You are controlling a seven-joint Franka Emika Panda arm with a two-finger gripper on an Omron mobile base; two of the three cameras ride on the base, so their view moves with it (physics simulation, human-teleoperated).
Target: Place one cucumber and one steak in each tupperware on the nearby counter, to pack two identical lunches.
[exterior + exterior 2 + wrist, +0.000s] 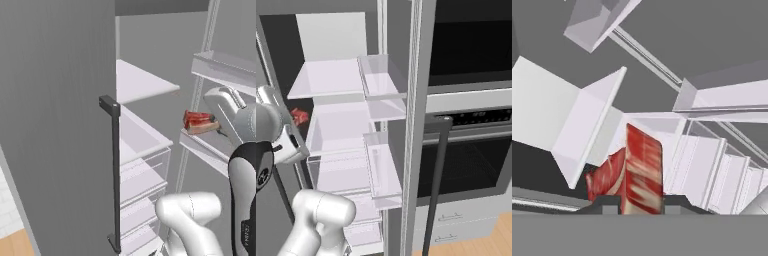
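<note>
Inside open fridge (336, 80), tool (641, 206) clenched on red-pink steak (643, 172), fingers (606, 204) at either side; steak just above door shelf (202, 145), a second meat piece (606, 175) beside it.

glossy white rounded arm links (190, 210), black joint band with small pale lettering (illegible) (245, 200), grey-white wrist housing (227, 107), two small dark fingers (607, 204)
</note>
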